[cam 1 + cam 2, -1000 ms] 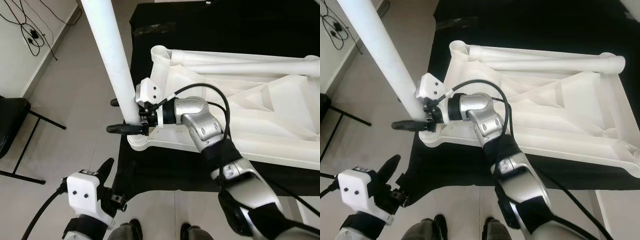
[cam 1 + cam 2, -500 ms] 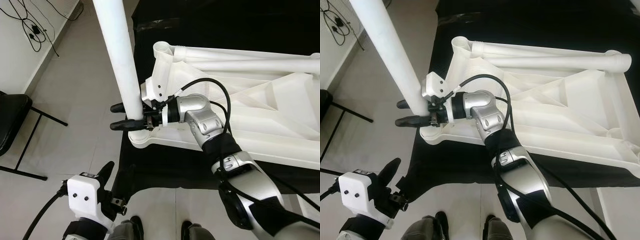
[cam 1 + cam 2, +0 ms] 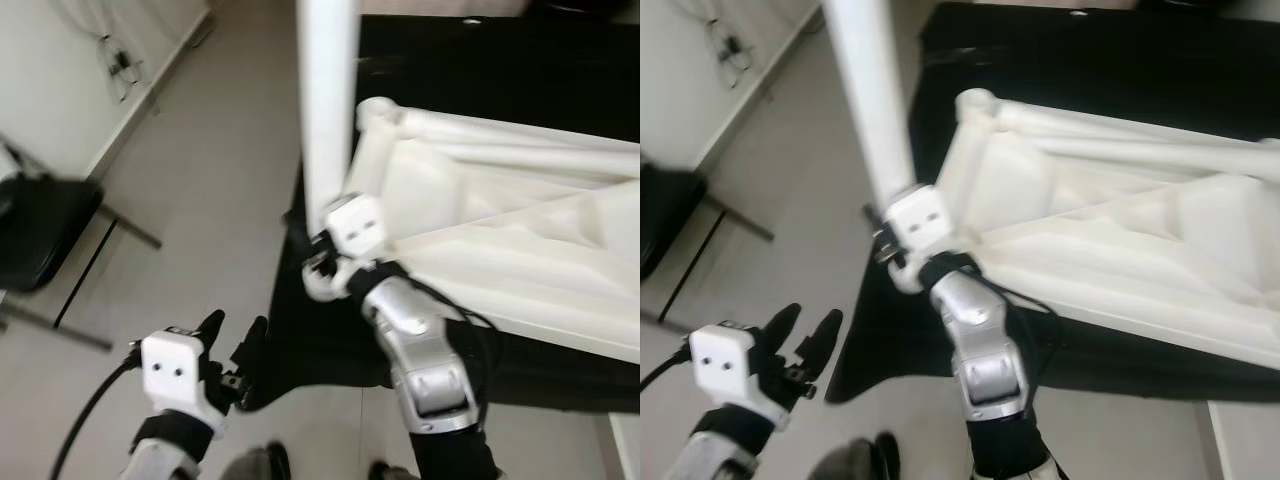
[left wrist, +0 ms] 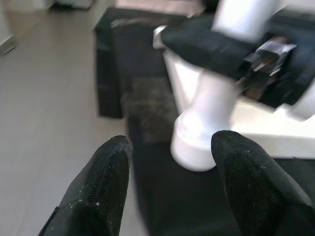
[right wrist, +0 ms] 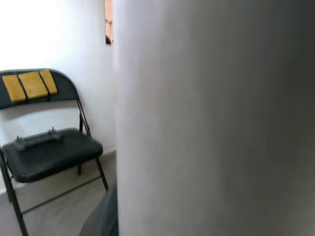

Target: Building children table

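A white plastic children's table top [image 3: 500, 220] lies upside down, its ribbed underside up, on a black cloth. A white tubular leg [image 3: 326, 100] stands upright in the round corner socket [image 4: 194, 142] at its near left corner.

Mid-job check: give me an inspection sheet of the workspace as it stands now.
Surface: black cloth under the work.
Job's things: white table top lying upside down; white table leg upright at its near-left corner socket.
Clutter: nothing seen.
Grippers: right gripper at the leg's base; left gripper open, low, facing that corner.
Cables: wires by the wall.
Surroundings: black folding chair, tiled floor.
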Motion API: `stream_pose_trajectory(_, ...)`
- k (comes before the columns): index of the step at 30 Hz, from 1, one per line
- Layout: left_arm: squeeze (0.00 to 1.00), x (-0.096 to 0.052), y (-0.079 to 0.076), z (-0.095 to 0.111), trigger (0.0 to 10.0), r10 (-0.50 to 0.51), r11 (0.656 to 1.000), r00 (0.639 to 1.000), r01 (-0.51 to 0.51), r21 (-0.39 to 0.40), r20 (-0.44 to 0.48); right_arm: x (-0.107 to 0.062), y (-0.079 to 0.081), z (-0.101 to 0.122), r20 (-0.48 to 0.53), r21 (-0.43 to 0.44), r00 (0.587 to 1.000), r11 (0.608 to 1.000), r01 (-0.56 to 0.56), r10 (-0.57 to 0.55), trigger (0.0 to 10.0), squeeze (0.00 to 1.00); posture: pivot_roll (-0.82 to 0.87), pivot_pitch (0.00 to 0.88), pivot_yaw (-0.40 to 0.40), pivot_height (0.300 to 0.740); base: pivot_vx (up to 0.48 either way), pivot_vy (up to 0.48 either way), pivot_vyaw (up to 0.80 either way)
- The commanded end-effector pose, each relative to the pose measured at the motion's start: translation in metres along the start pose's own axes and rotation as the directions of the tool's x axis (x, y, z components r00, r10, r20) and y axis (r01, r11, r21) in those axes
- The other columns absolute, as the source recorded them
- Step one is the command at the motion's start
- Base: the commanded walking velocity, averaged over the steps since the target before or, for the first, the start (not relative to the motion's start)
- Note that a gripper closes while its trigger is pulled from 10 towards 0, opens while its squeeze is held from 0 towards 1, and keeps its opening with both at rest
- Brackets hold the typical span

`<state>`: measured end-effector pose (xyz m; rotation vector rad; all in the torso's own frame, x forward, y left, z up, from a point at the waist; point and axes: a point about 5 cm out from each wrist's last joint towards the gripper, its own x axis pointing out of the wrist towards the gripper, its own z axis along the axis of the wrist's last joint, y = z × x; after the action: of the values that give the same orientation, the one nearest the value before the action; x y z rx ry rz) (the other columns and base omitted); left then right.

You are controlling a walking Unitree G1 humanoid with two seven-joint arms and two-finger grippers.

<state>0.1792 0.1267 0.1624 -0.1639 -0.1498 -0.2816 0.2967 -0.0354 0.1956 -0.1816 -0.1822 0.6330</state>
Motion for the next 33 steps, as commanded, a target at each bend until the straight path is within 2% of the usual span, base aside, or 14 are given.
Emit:
stream_pose_trajectory(1, 0.0, -0.001, 0.005, -0.007, 10.0, 0.023, 1.0, 0.999, -0.023, 0.0, -0.022, 0.009, 0.014, -0.021, -0.108, 0.044, 0.994, 0.999, -0.01, 0.015, 0.0, 0.0, 0.05, 0.152, -0.002, 0.74, 0.0, 0.0, 0.0)
stream_pose_trajectory(2, 0.0, 0.0, 0.005, -0.007, 10.0, 0.025, 1.0, 0.999, -0.025, 0.0, -0.02, 0.01, 0.014, -0.02, -0.108, 0.044, 0.994, 0.999, -0.016, 0.02, 4.6, 0.0, 0.04, 0.151, -0.002, 0.74, 0.0, 0.0, 0.0)
stream_pose_trajectory(3, 0.0, 0.0, 0.005, -0.007, 10.0, 0.025, 1.0, 0.999, -0.025, 0.0, -0.02, 0.01, 0.014, -0.02, -0.108, 0.044, 0.994, 0.999, -0.016, 0.02, 4.6, 0.0, 0.04, 0.151, -0.002, 0.74, 0.0, 0.0, 0.0)
stream_pose_trajectory(4, 0.0, 0.0, 0.005, -0.007, 10.0, 0.029, 1.0, 0.999, -0.029, 0.001, -0.018, 0.012, 0.015, -0.017, -0.095, 0.058, 0.994, 0.997, -0.05, 0.055, 10.0, 0.0, 0.05, 0.153, -0.002, 0.74, 0.0, 0.0, 0.0)
stream_pose_trajectory(8, 0.0, -0.001, 0.005, -0.007, 10.0, 0.032, 0.999, 0.999, -0.032, 0.001, -0.014, 0.01, 0.016, -0.008, -0.078, 0.086, 0.992, 0.992, -0.091, 0.098, 10.0, 0.0, 0.05, 0.164, -0.004, 0.74, 0.0, 0.0, 0.0)
stream_pose_trajectory(9, 0.0, -0.002, 0.005, -0.007, 10.0, 0.032, 0.999, 0.999, -0.032, 0.0, -0.012, 0.01, 0.015, -0.001, -0.037, 0.114, 0.986, 0.981, -0.156, 0.161, 10.0, 0.36, 0.06, 0.174, -0.008, 0.74, 0.0, 0.0, 0.0)
stream_pose_trajectory(11, 0.0, -0.002, 0.004, -0.006, 10.0, 0.031, 1.0, 0.999, -0.031, -0.001, -0.01, 0.01, 0.013, 0.004, -0.006, 0.128, 0.979, 0.971, -0.201, 0.203, 10.0, 0.36, 0.06, 0.174, -0.008, 0.74, 0.0, 0.0, 0.0)
stream_pose_trajectory(12, 0.0, -0.003, 0.004, -0.006, 10.0, 0.029, 1.0, 1.0, -0.029, -0.002, -0.01, 0.012, 0.01, 0.01, 0.041, 0.132, 0.95, 0.94, -0.313, 0.311, 10.0, 1.0, 0.06, 0.186, -0.009, 0.74, 0.0, 0.0, 0.0)
stream_pose_trajectory(16, 0.0, -0.005, 0.002, -0.006, 10.0, 0.026, 1.0, 1.0, -0.026, -0.004, -0.01, 0.014, 0.0, 0.018, 0.095, 0.106, 0.878, 0.873, -0.477, 0.469, 10.0, 1.0, 0.07, 0.202, -0.012, 0.74, 0.0, 0.0, 0.0)
stream_pose_trajectory(18, 0.0, -0.007, 0.0, -0.005, 10.0, 0.025, 1.0, 1.0, -0.025, -0.004, -0.011, 0.015, -0.009, 0.022, 0.115, 0.065, 0.816, 0.815, -0.576, 0.567, 10.0, 1.0, 0.08, 0.208, -0.014, 0.74, 0.0, 0.0, 0.0)
stream_pose_trajectory(20, 0.0, -0.01, -0.002, -0.003, 10.0, 0.023, 1.0, 1.0, -0.023, -0.004, -0.012, 0.016, -0.022, 0.026, 0.121, 0.034, 0.708, 0.71, -0.703, 0.696, 10.0, 1.0, 0.08, 0.221, -0.015, 0.74, 0.0, 0.0, 0.0)
stream_pose_trajectory(21, 0.0, -0.01, -0.002, -0.003, 10.0, 0.023, 1.0, 1.0, -0.023, -0.004, -0.012, 0.016, -0.022, 0.026, 0.121, 0.034, 0.708, 0.71, -0.703, 0.696, 10.0, 1.0, 0.08, 0.221, -0.015, 0.74, 0.0, 0.0, 0.0)
stream_pose_trajectory(22, 0.0, -0.011, -0.003, -0.003, 10.0, 0.023, 1.0, 1.0, -0.023, -0.004, -0.013, 0.019, -0.025, 0.026, 0.105, 0.022, 0.661, 0.663, -0.749, 0.743, 10.0, 0.0, 0.1, 0.232, -0.016, 0.74, 0.0, 0.0, 0.0)
stream_pose_trajectory(33, 0.0, -0.022, -0.01, 0.005, 10.0, 0.022, 1.0, 0.999, -0.022, -0.003, -0.025, 0.047, -0.019, 0.04, 0.07, -0.003, 0.479, 0.48, -0.877, 0.875, 10.0, 0.0, 0.18, 0.293, -0.008, 0.74, 0.0, 0.0, 0.0)
